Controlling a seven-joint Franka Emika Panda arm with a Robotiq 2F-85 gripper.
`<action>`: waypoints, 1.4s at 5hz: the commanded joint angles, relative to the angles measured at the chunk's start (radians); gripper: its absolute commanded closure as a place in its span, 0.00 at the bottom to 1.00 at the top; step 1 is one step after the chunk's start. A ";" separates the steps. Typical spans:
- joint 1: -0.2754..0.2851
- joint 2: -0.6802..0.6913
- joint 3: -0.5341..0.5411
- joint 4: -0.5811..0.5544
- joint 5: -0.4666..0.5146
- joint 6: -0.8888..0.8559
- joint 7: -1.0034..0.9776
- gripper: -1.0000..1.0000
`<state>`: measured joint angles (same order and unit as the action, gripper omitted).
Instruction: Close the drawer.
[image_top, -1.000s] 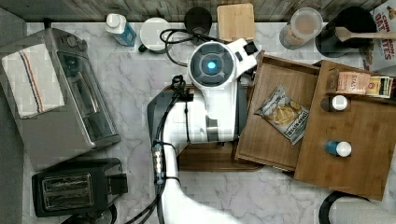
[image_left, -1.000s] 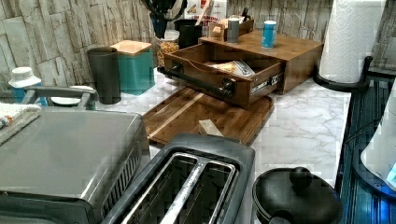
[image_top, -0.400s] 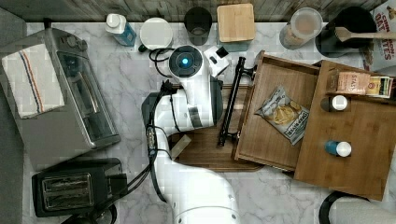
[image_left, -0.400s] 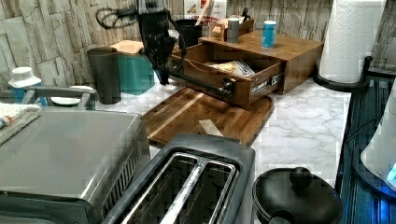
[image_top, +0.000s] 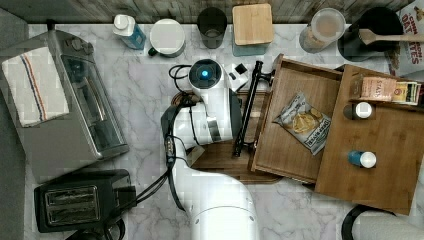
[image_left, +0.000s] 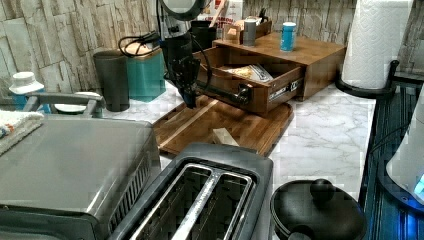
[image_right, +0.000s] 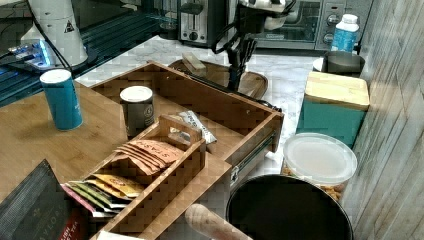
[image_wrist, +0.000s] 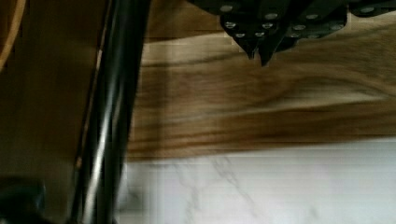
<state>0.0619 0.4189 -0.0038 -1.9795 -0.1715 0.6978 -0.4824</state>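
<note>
The drawer (image_top: 295, 120) sticks out of the cabinet (image_top: 380, 150), open toward the top view's left. Its long black handle (image_top: 247, 107) runs up and down. The gripper (image_wrist: 259, 49) is pinched shut beside it, holding nothing.

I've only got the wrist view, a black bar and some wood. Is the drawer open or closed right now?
Observer: Open. In the top view the drawer stands well out of the cabinet.
Operator: Which side of the bar am I on?
Observer: The left view shows the end effector in front of the handle, over the tray, with the drawer beyond the bar.
Operator: Anything sticking up that could jam it?
Observer: Probably not. Just a chip bag lying flat on the drawer floor, below the walls in the right view.
</note>
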 joint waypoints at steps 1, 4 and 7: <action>-0.090 -0.074 -0.046 -0.029 -0.016 0.069 -0.094 1.00; -0.206 -0.122 -0.074 -0.019 -0.040 0.053 -0.222 1.00; -0.332 -0.095 -0.150 0.059 0.105 0.005 -0.423 1.00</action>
<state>-0.1616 0.3857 -0.0340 -2.0137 -0.0709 0.7168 -0.8496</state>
